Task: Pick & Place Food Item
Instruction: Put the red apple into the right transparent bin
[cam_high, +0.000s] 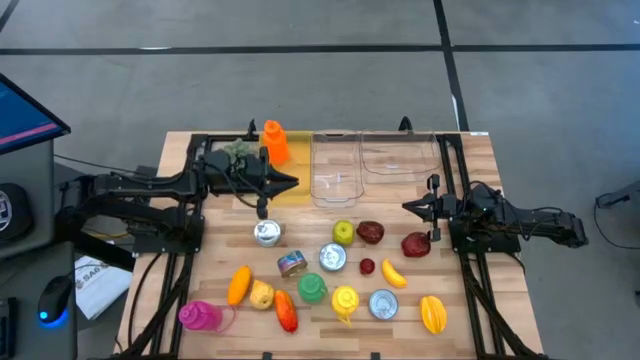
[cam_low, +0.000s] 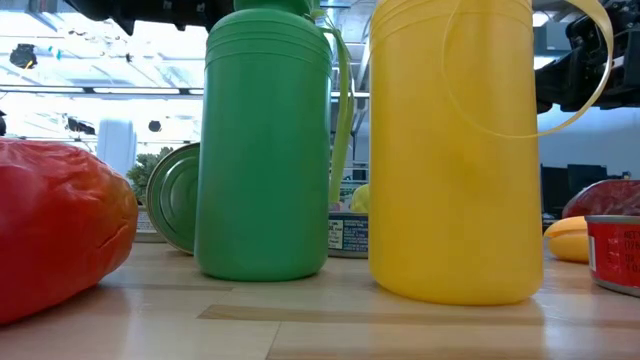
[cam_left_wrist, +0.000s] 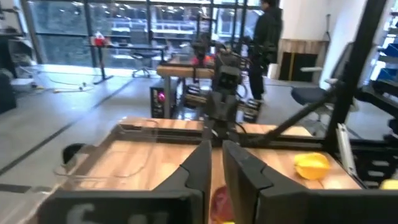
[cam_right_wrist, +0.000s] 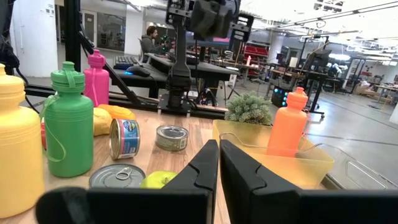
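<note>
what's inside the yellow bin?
The orange bottle stands upright in the yellow bin. A green plant-like item shows beyond the rim; whether it is inside cannot be told. The bin floor near the left arm is covered.

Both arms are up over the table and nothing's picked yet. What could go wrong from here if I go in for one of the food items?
1. Crowding: the green apple sits close to a tin can and a dark red fruit, so descending fingers could knock a neighbour.
2. The right gripper and left gripper both point toward the middle, so reaching together may risk a collision.
3. The green bottle and yellow bottle stand upright and could tip if brushed.
</note>
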